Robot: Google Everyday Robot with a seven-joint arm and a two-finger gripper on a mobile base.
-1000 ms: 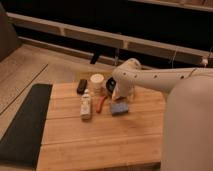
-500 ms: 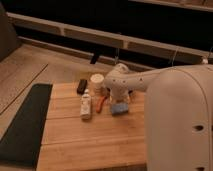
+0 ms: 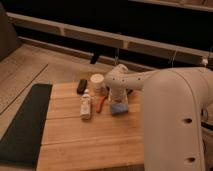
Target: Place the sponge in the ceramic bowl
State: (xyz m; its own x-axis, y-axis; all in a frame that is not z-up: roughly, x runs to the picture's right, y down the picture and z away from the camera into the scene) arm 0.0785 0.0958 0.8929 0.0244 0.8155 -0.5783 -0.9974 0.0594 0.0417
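Note:
The light-blue sponge lies on the wooden table, right of centre. My gripper hangs straight over it at the end of the white arm that comes in from the right. Its fingers stand open above the sponge's top. The sponge still rests on the wood. The ceramic bowl is hidden or out of view; the bulky white arm covers the right part of the table.
A small white cup stands behind the sponge to the left, with a dark little block beside it. A white bottle lies on its side, next to a thin red item. A dark mat lines the table's left edge.
The arm's white body has swung closer and fills more of the right side. The gripper stays over the sponge, which has not moved.

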